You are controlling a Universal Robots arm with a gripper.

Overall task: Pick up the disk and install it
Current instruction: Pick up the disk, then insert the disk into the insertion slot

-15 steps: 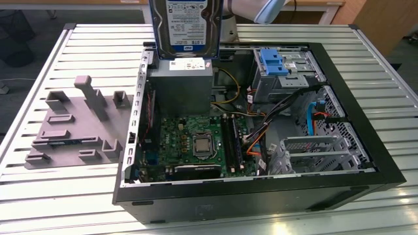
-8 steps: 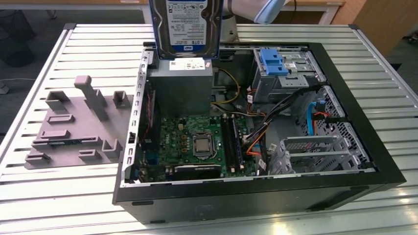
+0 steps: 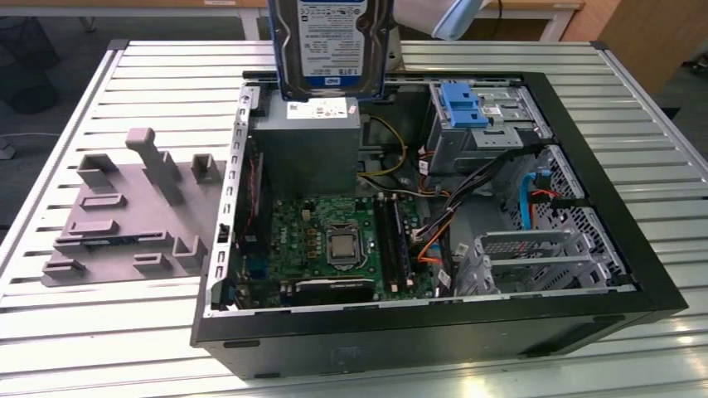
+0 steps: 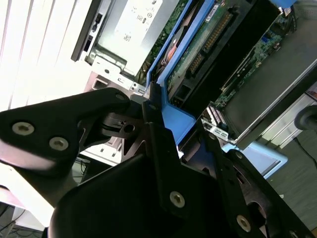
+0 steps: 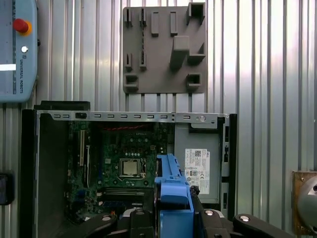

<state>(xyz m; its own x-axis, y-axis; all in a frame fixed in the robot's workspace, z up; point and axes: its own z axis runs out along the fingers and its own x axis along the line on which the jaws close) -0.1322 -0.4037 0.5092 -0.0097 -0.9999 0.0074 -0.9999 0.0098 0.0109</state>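
**Over the open PC case: disk is lifted, not installed yet**

Over at the business end, the gripper has its black fingers clamped onto the blue carrier frame of the disk. One finger sits on either side of the frame's edge, going by the second wrist view. So the pick-up half looks done to me.

From where I'm standing the disk hangs upright in the air with its labelled face towards the exterior view. It's above the power supply end of the PC case. Its lower edge looks just above the power supply, though I can't tell if there's a gap or a touch.

Install half: not done, I'd say. The disk is outside the case walls rather than in any bay. The metal drive cage near the case's corner on the exterior view's right isn't holding it. Neither is the bay with the blue bracket. The motherboard lies open to view in the case floor, between the power supply and the case's front wall.

Further out, the grey fixture block lies flat just beside the case, towards the worktop edge on the exterior view's left. A thin memory stick is sitting in two of its slotted posts.

My read: roughly half way, grabbed and carried over the case, with the seating left.
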